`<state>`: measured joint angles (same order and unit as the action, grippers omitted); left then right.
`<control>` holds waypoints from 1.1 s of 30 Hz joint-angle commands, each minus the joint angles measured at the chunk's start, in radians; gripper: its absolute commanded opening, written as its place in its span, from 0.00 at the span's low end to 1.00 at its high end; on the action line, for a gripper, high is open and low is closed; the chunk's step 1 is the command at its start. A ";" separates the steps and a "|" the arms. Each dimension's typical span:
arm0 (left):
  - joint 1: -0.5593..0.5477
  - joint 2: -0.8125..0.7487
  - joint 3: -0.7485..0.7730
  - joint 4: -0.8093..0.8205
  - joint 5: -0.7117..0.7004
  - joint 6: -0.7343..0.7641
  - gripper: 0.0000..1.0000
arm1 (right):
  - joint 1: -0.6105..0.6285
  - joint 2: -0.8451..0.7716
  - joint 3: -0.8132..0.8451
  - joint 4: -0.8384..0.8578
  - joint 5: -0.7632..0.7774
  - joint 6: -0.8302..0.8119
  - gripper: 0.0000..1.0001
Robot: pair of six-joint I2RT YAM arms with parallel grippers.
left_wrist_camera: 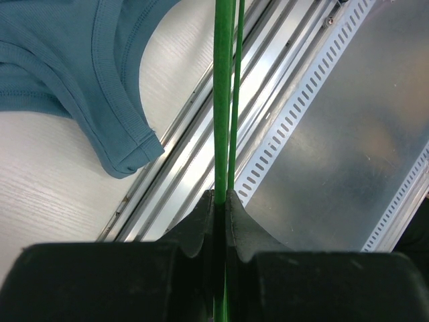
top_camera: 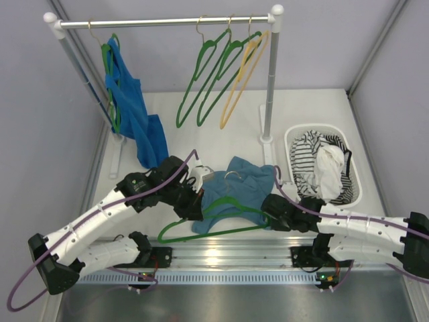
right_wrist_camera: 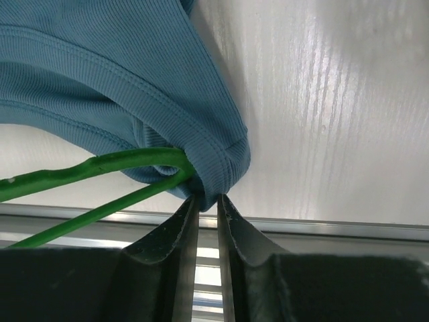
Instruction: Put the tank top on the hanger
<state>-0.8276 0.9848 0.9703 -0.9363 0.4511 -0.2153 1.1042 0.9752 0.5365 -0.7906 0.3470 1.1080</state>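
Note:
The teal-blue tank top [top_camera: 241, 178] lies on the white table, part-way under a dark-green hanger [top_camera: 214, 233] that is held over it. My left gripper [top_camera: 196, 204] is shut on the hanger's thin green wire [left_wrist_camera: 221, 100], near the hanger's left side; the tank top's strap [left_wrist_camera: 80, 54] lies to its left. My right gripper [top_camera: 268, 213] is at the hanger's right end. There its fingertips [right_wrist_camera: 208, 199] pinch the hem of the tank top [right_wrist_camera: 134, 74], which wraps round the hanger's bent end [right_wrist_camera: 100, 164].
A clothes rack [top_camera: 164, 22] stands at the back with three green hangers [top_camera: 201, 74], a yellow hanger [top_camera: 242, 74] and a royal-blue garment [top_camera: 134, 107]. A white basket [top_camera: 293, 137] with striped cloth is at the right. A metal rail [top_camera: 221, 258] runs along the near edge.

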 commanded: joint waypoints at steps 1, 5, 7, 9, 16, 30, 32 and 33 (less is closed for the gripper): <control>-0.002 0.000 -0.008 0.019 -0.042 -0.013 0.00 | 0.017 -0.010 -0.006 0.031 0.030 0.029 0.17; -0.002 0.002 -0.010 0.019 -0.040 -0.013 0.00 | 0.019 -0.026 0.016 -0.007 0.047 0.027 0.01; -0.002 0.000 -0.010 0.019 -0.038 -0.013 0.00 | 0.019 -0.030 0.051 -0.047 0.064 0.020 0.00; -0.002 0.002 -0.010 0.019 -0.040 -0.013 0.00 | 0.022 -0.033 0.097 -0.068 0.085 0.012 0.00; -0.005 -0.015 -0.010 0.051 -0.048 -0.004 0.00 | 0.025 0.008 0.232 -0.096 0.116 -0.057 0.00; -0.007 -0.044 0.048 0.120 -0.002 0.001 0.00 | 0.006 0.076 0.428 -0.196 0.240 -0.152 0.00; -0.007 -0.048 0.059 0.113 0.018 0.002 0.00 | -0.013 0.074 0.448 -0.193 0.230 -0.194 0.00; -0.007 -0.046 0.062 0.108 0.024 0.002 0.00 | -0.017 0.077 0.463 -0.191 0.225 -0.204 0.00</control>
<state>-0.8322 0.9447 0.9825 -0.8684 0.4370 -0.2150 1.1023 1.0542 0.9253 -0.9520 0.5194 0.9630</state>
